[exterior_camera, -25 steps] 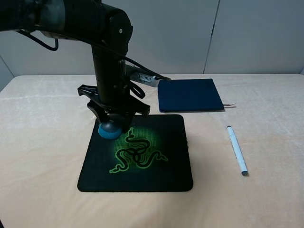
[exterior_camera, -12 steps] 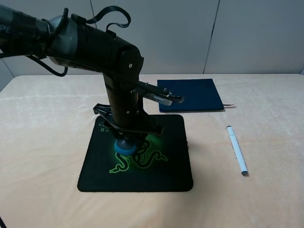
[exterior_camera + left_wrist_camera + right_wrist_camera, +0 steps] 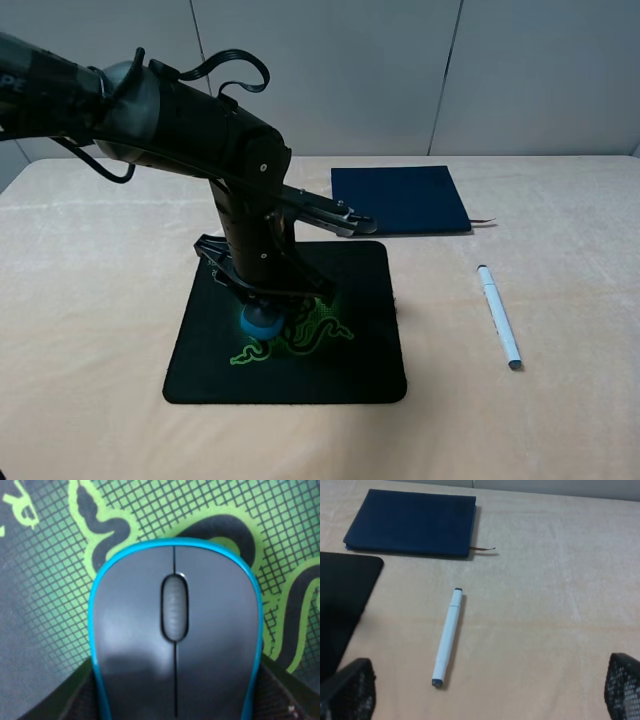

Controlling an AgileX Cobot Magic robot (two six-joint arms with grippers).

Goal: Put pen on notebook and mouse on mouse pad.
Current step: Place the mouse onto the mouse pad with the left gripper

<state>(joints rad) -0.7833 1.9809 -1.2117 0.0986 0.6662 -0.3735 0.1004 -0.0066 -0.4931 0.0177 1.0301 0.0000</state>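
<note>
Left gripper (image 3: 268, 300) is clamped on the mouse (image 3: 175, 630) by its teal sides, over the middle of the mouse pad (image 3: 370, 360); set down or just above it, I cannot tell. Mouse judged light, rigid and slick-shelled, so the sides are the right hold. Right gripper (image 3: 487, 690) is spread wide and empty; the pen (image 3: 447, 637) lies on the table (image 3: 545, 630) apart from the notebook (image 3: 410, 522), probably rolls, best pinched mid-barrel.

The mouse (image 3: 175, 630) has a dark grey top edged in teal-blue, the mouse pad (image 3: 372, 362) is black with a bright green snake emblem over a fine green grid, the notebook (image 3: 400, 198) is plain navy, the pen (image 3: 498, 316) white and pale blue-grey, the worktop (image 3: 100, 300) cream.
</note>
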